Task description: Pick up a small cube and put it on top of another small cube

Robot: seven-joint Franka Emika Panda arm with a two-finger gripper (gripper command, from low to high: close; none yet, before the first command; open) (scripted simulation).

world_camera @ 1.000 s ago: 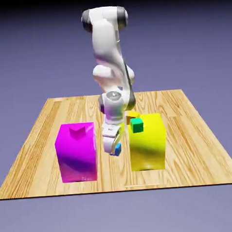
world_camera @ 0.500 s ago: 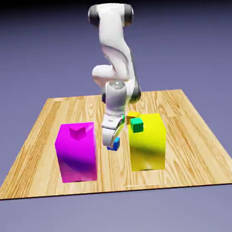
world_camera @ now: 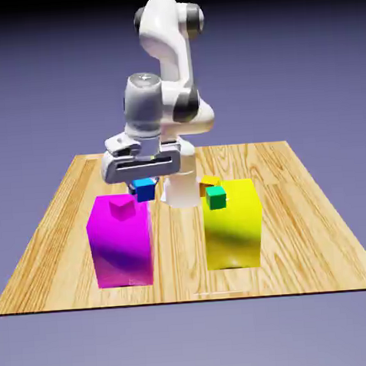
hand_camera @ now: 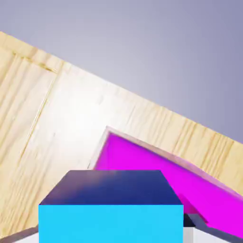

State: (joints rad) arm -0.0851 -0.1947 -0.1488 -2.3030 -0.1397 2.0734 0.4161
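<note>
Blue cube (world_camera: 144, 190) is pinched in the half-open hand (world_camera: 144, 186), but going too low could knock the tiny magenta cube (world_camera: 122, 209) off its block

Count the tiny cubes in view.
4: blue in the gripper; magenta on the big magenta block; green and orange by the big yellow block's top. Others may be hidden behind the blocks or arm.
</note>
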